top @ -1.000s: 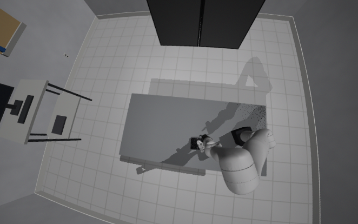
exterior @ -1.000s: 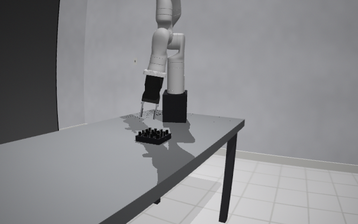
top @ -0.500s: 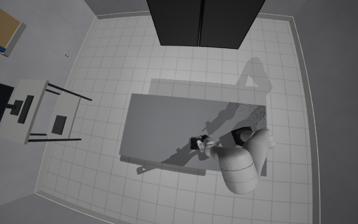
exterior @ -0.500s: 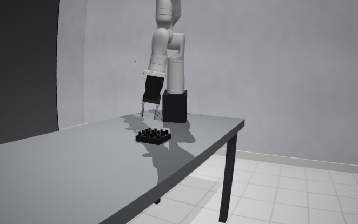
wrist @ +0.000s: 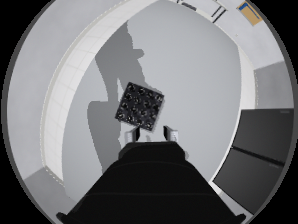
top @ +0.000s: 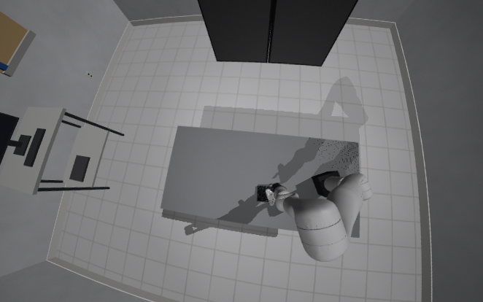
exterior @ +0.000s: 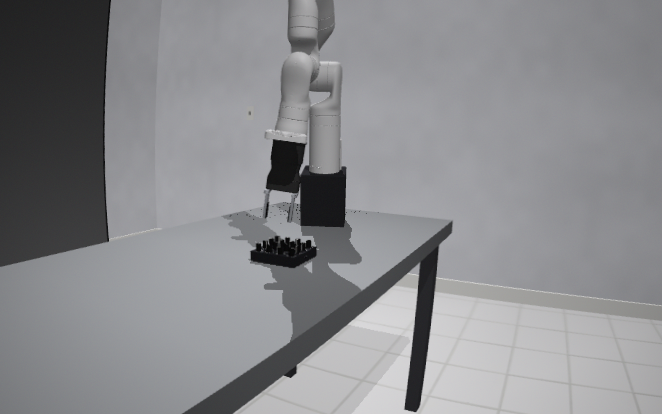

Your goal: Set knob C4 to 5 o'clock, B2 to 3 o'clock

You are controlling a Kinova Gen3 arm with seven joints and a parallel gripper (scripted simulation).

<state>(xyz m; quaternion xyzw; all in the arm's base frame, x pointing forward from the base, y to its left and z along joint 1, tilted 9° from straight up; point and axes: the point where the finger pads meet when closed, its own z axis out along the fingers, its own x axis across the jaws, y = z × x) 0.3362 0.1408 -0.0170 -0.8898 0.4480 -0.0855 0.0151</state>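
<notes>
The black knob box (top: 261, 193) (exterior: 275, 258) (wrist: 140, 106) stands on the table with its several dark knobs upward. In the wrist view it is turned at a slant, just beyond the fingertips. My gripper (exterior: 278, 219) (wrist: 151, 131) is open and empty, and its fingers point down, above the table on the arm's side of the box. In the top view the wrist hides part of the box. The printed names, the socket and the direction of each white line are too small to tell, so I cannot tell which knobs are C4 and B2.
The grey table (top: 215, 164) (exterior: 125, 310) carries the box and the arm's black base block (exterior: 323, 200). The arm's shadow falls across the table around the box. A black cabinet (top: 241, 33) (wrist: 265, 132) stands on the floor beyond the table, and a desk (top: 40, 146) stands apart.
</notes>
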